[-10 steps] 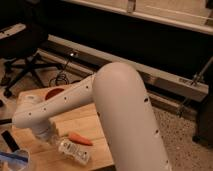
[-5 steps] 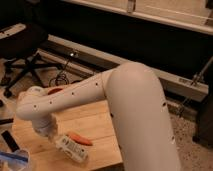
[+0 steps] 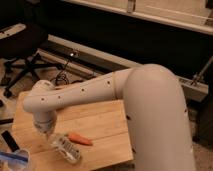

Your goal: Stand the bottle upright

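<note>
The bottle [image 3: 65, 149] is small and clear with a white label, and it hangs tilted from my gripper above the front of the wooden table [image 3: 102, 125]. An orange carrot [image 3: 80, 139] lies just to its right. My gripper [image 3: 48, 133] hangs down from the white arm [image 3: 85, 92], right above the bottle's left end. The gripper holds the bottle by that end.
A black office chair [image 3: 22, 45] stands on the floor at the back left. A dark flat object [image 3: 10, 140] and a blue-edged thing [image 3: 12, 157] sit at the table's front left corner. The table's right edge [image 3: 131, 145] runs beside my arm's big elbow.
The arm has swung right and risen, and the gripper has come up higher together with the bottle. The carrot lies where it was.
</note>
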Controlling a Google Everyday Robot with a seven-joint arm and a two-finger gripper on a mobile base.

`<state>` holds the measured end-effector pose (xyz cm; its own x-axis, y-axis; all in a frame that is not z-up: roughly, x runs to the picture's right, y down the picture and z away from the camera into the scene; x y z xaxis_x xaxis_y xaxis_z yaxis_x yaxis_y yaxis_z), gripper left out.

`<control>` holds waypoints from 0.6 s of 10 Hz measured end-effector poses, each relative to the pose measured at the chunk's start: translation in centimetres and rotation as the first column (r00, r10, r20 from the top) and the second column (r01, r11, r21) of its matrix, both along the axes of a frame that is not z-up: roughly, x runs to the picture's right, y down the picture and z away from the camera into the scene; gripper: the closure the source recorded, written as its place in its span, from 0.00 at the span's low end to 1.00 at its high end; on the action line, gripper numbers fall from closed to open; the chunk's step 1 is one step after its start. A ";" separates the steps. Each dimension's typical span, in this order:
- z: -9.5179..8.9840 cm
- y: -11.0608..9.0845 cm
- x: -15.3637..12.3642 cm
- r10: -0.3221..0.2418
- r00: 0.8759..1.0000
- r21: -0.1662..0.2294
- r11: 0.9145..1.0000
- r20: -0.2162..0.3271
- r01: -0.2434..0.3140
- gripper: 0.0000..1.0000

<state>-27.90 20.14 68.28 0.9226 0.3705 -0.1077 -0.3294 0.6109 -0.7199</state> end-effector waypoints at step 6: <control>-0.8 -2.1 -0.1 0.095 0.987 0.051 0.993 0.128 -0.102 0.66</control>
<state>-28.00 18.01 67.45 0.8863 0.4622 0.0304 -0.2993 0.6214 -0.7241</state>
